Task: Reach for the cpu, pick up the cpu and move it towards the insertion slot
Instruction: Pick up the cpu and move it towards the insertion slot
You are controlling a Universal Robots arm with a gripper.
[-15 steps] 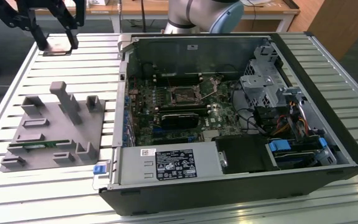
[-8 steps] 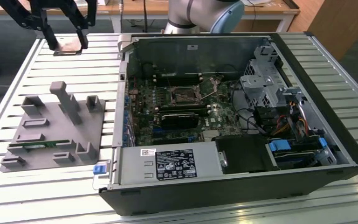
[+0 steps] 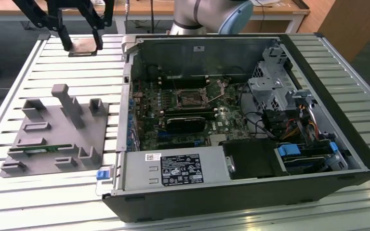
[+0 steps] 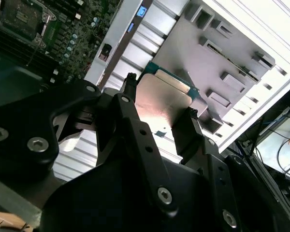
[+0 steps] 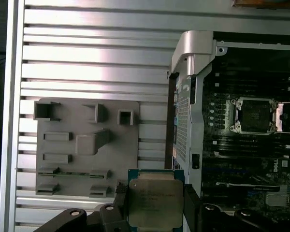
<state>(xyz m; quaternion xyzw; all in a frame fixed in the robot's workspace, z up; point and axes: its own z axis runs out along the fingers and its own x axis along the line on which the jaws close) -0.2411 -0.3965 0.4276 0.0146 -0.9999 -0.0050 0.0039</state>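
Gripper: the gripper (image 5: 156, 200) pinches the cpu (image 5: 155, 201) by two opposite edges, lifted clear — low centre of the first wrist view.
Cpu elsewhere: upper left of the exterior view (image 3: 84, 47), above the slatted table (image 3: 75, 77).
Insertion slot: the insertion slot (image 3: 190, 97) sits mid-frame inside the open computer case (image 3: 339, 96), well apart from the cpu.
Doing it well: probably carry the chip level, grip steady — clear the case wall before descending.

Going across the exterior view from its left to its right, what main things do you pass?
Grey holder tray → gripper holding the cpu → open computer case with the insertion slot on its board → blue drive latches.
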